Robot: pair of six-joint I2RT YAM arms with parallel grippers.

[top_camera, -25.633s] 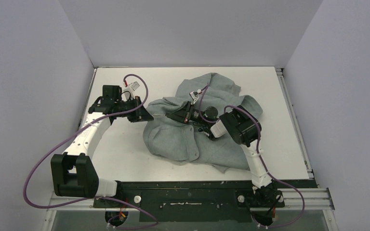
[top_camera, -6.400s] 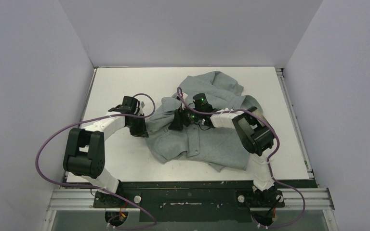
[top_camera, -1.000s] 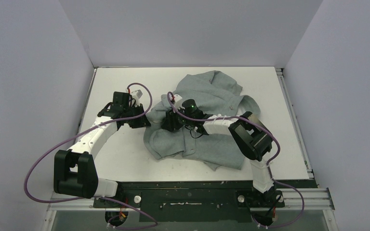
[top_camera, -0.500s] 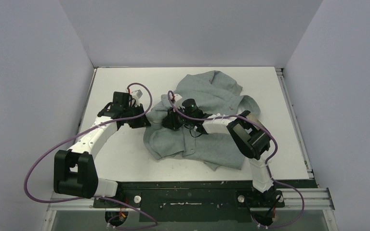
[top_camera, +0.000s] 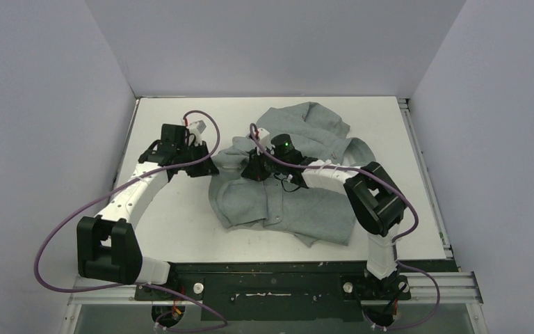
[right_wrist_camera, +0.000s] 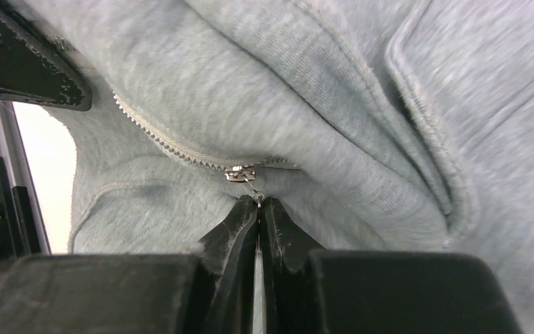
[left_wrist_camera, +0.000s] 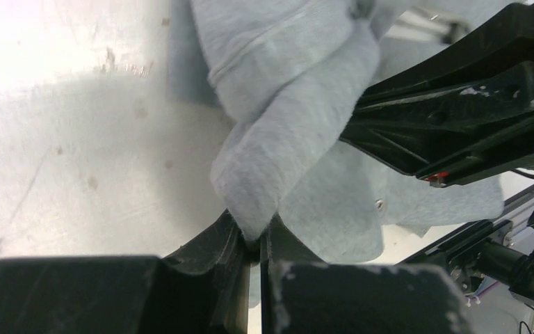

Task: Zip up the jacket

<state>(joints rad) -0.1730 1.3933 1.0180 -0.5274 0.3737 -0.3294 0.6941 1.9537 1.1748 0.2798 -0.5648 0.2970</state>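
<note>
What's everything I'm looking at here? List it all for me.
jacket: one, light heather grey, crumpled on the table.
zipper: one, pale, on the jacket front.
zipper pull: one, silvery, at the right tool's tips.
table: one, white, under everything.
walls: three, pale grey, around the table.
cables: several, purple, along both arms.
left arm: one, black and white, left side.
right arm: one, black and white, over the jacket.
left tool: one, black, closed on a jacket fold.
right tool: one, black, closed on the zipper pull.
</note>
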